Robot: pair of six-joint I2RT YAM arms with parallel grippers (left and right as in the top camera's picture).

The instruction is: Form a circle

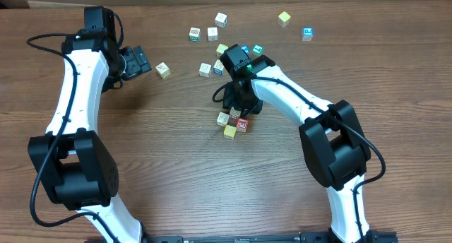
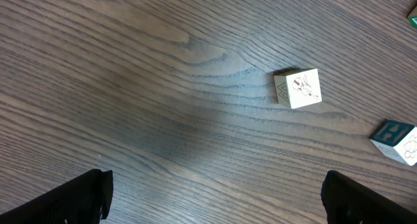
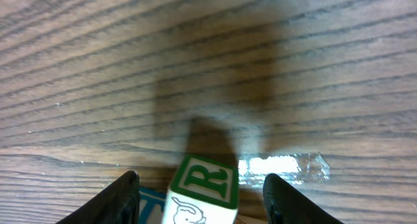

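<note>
The circle [image 1: 234, 123] was a small bunch of cubes on the table [image 1: 176, 172], right under the right gripper [image 1: 239, 105]. That gripper's fingers stood apart on both sides of a green R cube [image 3: 203, 185] and did not touch it. The left gripper [image 1: 141, 61] was wide open and held nothing, near a loose cube [image 1: 163, 70] well away from the circle. To do this step well, I think the right gripper should go straight up, so it does not bump the cubes out of their ring.
</note>
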